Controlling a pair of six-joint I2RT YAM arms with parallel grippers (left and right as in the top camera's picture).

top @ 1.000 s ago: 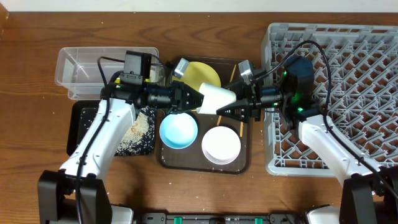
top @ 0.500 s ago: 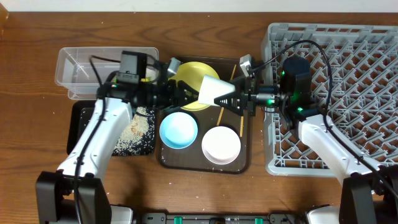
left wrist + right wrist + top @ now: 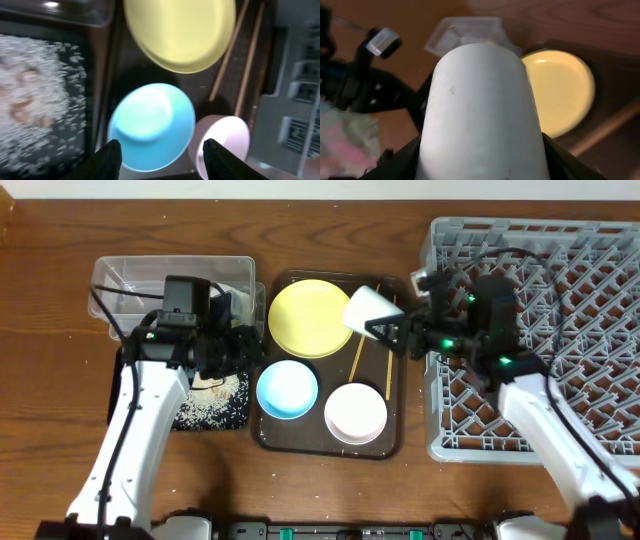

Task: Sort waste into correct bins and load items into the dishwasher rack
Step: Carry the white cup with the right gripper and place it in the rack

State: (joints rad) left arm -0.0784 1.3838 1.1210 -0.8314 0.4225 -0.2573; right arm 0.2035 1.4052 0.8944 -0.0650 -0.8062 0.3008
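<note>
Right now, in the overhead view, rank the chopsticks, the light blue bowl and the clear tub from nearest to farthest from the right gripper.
1. Chopsticks, just below the right gripper, which holds the white cup.
2. Light blue bowl, lower left of it.
3. Clear tub, far left.

Left arm [image 3: 138, 425]: white moulded link shells, black joint housings, boxy black wrist module, thin black cables looping loose.
Right arm [image 3: 545, 418]: matching white shells and black joints, green indicator lights [image 3: 505, 362] lit, black cable arcing overhead.
Left gripper [image 3: 161, 144]: matte black fingers [image 3: 109, 159], rounded tips.
</note>
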